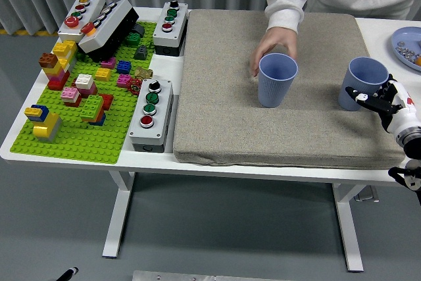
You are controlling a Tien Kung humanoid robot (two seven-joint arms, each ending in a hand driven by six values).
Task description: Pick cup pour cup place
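Two blue cups stand upright on the grey mat (pixel 217 129). The middle cup (pixel 276 82) has a person's hand (pixel 274 44) reaching down over its far rim, fingers around the back of it. The right cup (pixel 364 82) stands near the mat's right edge. My right hand (pixel 380 102) is at that cup's lower right side, fingers spread and close to its wall, not closed around it. My left arm is out of sight.
A green brick baseplate (pixel 92 139) with several coloured bricks fills the left of the table. Button boxes (pixel 151 113) stand beside the mat's left edge and at the back left. A blue plate (pixel 402 37) with small items sits at the far right.
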